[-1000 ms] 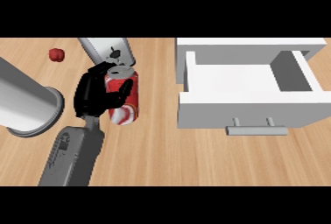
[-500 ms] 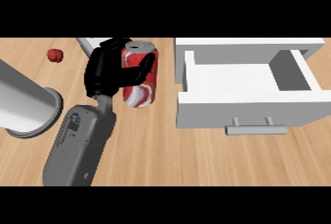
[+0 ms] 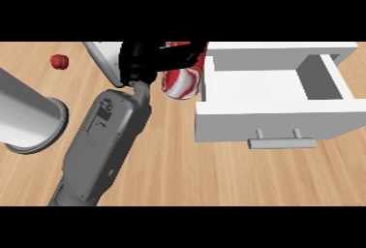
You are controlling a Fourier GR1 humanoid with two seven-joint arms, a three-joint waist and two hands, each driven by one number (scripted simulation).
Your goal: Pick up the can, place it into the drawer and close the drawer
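Just left of the open drawer (image 3: 271, 118), can (image 3: 182, 83) within the curled fingers of the hand (image 3: 146, 60)

Hiding much of the can, and running the arm off at two edges.

Covering most of the can (image 3: 181, 83) with the curled left hand (image 3: 148, 59), leaving only a red-and-white end showing, with print too blurred for reading, and blocking any check on contact with the drawer (image 3: 271, 122) wall just beside it. Cutting off the top of the hand at the upper edge, along with the cabinet (image 3: 286, 46) behind the drawer and a pale slab (image 3: 104, 57), half hidden behind the hand and not identifiable. Running the forearm (image 3: 100, 140) out at the bottom edge and a big grey cylinder (image 3: 25, 114) out at the left. Showing a red lump (image 3: 59, 61) too small for naming.
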